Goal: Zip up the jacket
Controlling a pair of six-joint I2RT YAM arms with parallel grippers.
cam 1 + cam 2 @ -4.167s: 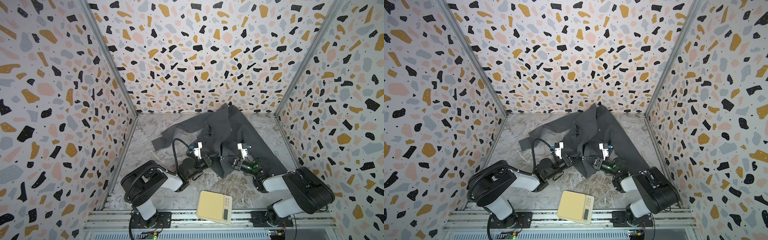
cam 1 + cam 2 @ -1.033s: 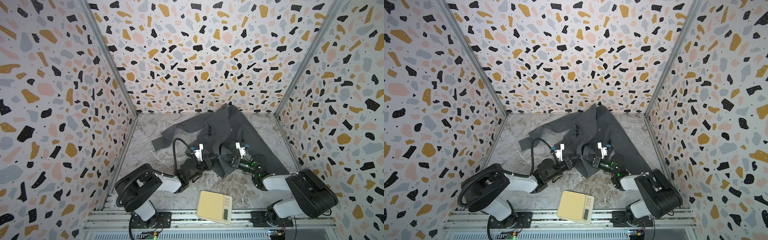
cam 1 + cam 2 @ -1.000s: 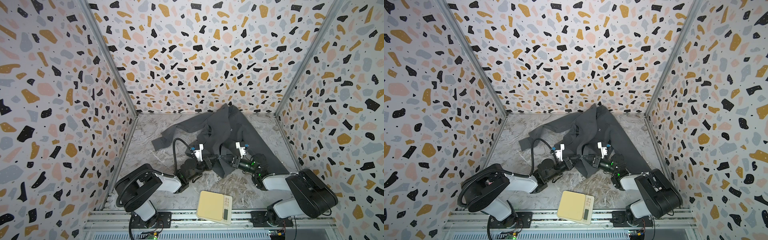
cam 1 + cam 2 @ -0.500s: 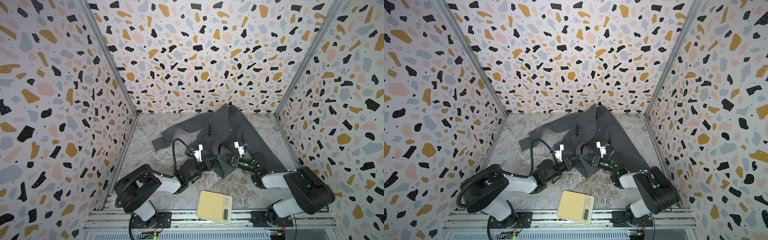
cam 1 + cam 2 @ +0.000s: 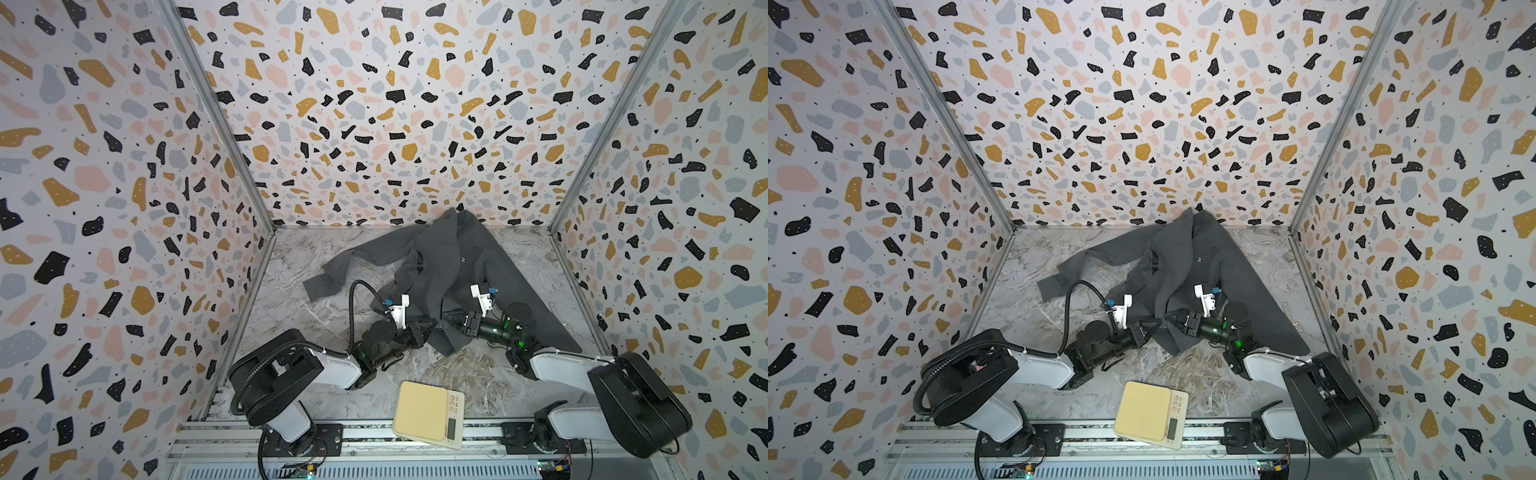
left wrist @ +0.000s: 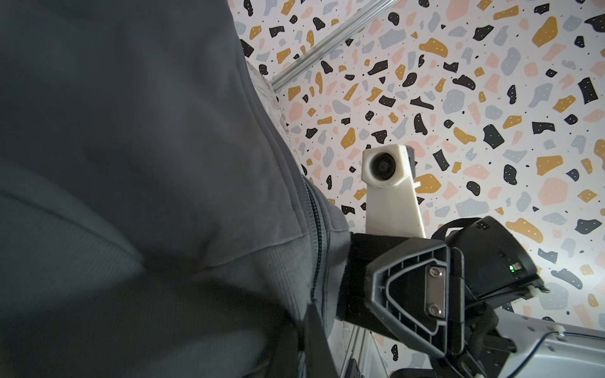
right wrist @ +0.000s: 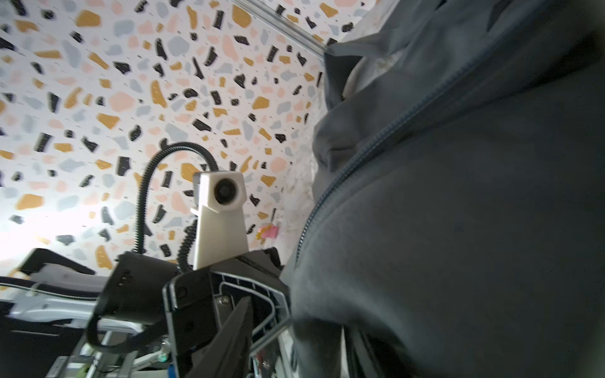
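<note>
Since a few seconds earlier, both sets of fingers have been brought slightly closer together at the jacket's hem (image 5: 445,347). The left fingers (image 5: 430,325) are pressed shut, apparently on the hem edge beside the zip (image 6: 316,248). The right fingers (image 5: 453,318) are laid against the fabric from the opposite side; whether they are parted or hold anything cannot be told.

The jacket (image 5: 469,266) is spread on the table (image 5: 316,316), with its hem towards the arms, its collar (image 5: 453,218) against the back wall (image 5: 395,145), and one sleeve (image 5: 345,266) thrown out to the left.

If the slider is not gripped by the right fingers, the next pull may be wasted on bare cloth. If the hem is not kept taut by the left fingers, the whole jacket may be dragged up the table and bunched against the wall instead of the zip being run. Loose fabric could also be caught in the teeth.
</note>
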